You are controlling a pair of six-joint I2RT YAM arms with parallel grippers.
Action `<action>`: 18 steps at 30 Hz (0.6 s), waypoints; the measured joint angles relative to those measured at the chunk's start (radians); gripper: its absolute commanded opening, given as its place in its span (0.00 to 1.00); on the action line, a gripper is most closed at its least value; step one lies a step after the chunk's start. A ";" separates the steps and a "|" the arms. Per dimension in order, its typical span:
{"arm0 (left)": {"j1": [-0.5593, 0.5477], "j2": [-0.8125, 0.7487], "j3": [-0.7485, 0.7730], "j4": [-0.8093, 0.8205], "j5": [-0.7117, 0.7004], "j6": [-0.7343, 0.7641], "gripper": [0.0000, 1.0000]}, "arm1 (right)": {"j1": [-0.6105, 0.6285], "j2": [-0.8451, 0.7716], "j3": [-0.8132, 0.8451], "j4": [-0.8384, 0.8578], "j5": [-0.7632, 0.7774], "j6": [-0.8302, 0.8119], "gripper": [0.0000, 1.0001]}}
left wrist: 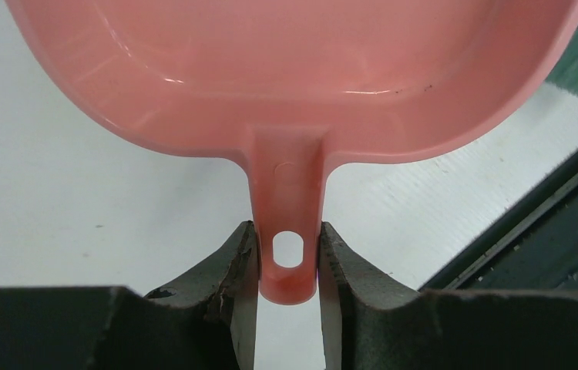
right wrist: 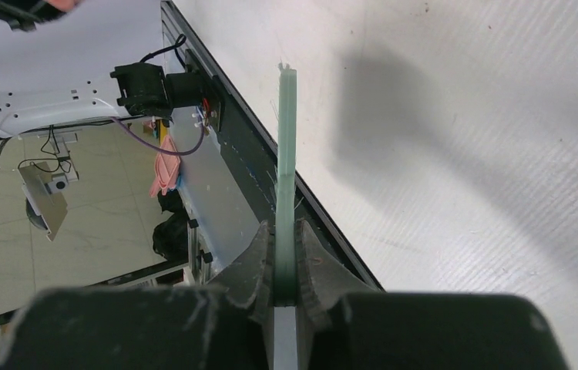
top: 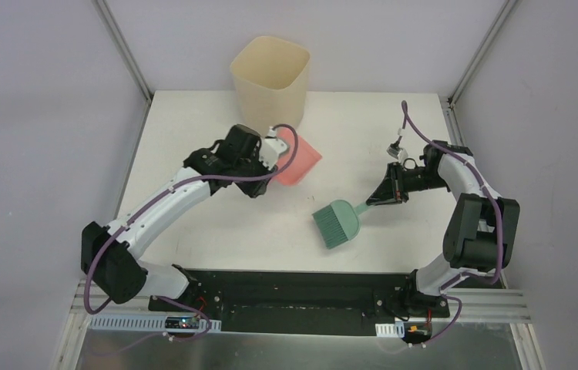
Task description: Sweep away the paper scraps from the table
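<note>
**Both Jaws Clamped on Tools: Dustpan Left, Brush Right**

The jaws of the left gripper (left wrist: 287, 258) are pinched on the end of the pink dustpan's (left wrist: 294, 69) handle, one finger on each side of its hanging hole. The jaws of the right gripper (right wrist: 286, 250) are pressed flat against the thin handle of the green brush (top: 337, 222), which is seen edge-on in the wrist view.

Containers: the dustpan's tray shows smooth pink plastic with a few dark specks near one corner. The cream bin (top: 270, 77) stands upright at the far edge of the table (top: 216, 223), left of centre. Its floor is not visible from above, so its contents cannot be told.

Positions: the dustpan sits just in front of the bin's base, a little to its right, with its handle pointing back toward the left arm. The brush head is near the middle of the table, toward the front, well apart from the dustpan. Its handle runs up and to the right into the right gripper. Whether the bristles or the pan's lip touch the table cannot be told.
</note>
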 measured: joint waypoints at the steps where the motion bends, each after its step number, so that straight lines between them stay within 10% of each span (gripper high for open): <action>1: -0.025 0.016 -0.004 -0.014 -0.002 0.000 0.19 | 0.000 0.009 0.002 -0.002 0.005 -0.001 0.00; 18: -0.108 0.363 -0.029 -0.057 0.105 -0.039 0.25 | 0.198 0.298 0.090 -0.060 0.069 -0.020 0.00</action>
